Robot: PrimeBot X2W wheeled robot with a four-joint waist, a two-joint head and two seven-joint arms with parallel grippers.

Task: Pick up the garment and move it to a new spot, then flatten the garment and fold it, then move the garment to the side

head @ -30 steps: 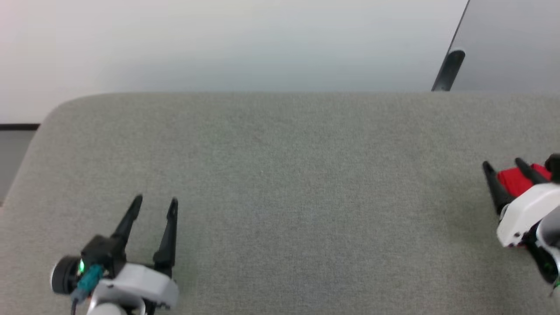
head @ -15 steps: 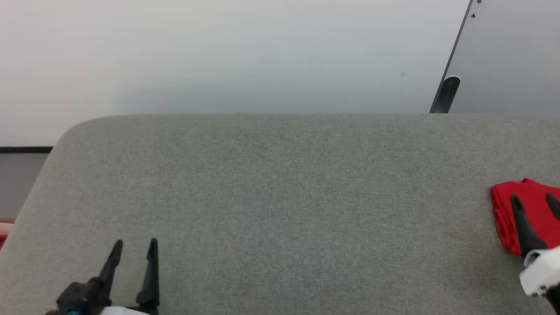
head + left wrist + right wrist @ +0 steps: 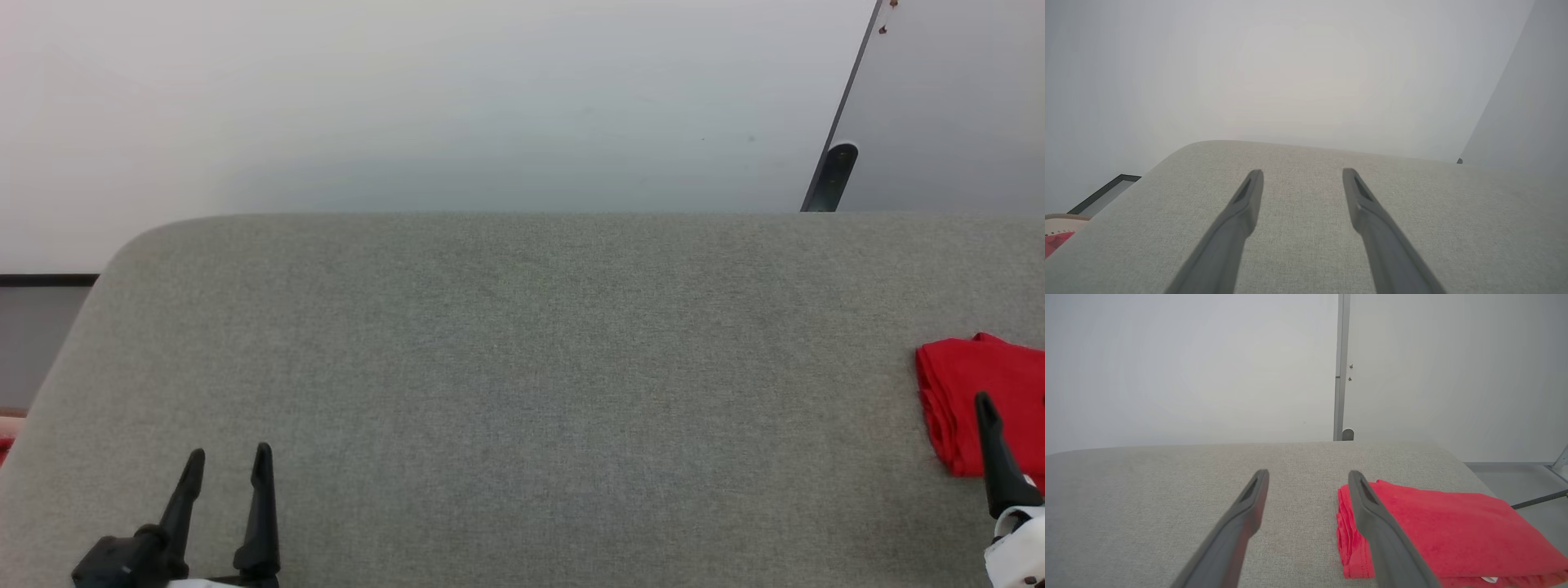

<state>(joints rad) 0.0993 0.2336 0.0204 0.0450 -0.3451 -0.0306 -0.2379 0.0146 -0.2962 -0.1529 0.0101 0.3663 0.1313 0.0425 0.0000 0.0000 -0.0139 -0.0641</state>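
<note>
Head view: the folded red garment (image 3: 971,384) lies at the grey tabletop's (image 3: 522,343) right edge, and the left pincer (image 3: 229,451) hovers at its near-left corner. Left wrist view: that pincer is wide apart and empty. Right wrist view: the right pincer (image 3: 1308,475), wide and empty, is over the tabletop's right end.

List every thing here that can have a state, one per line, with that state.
garment: folded, lying flat at the right end of the grey surface, not gripped.
left gripper: open, empty.
right gripper: open, empty, at the garment's edge.
</note>
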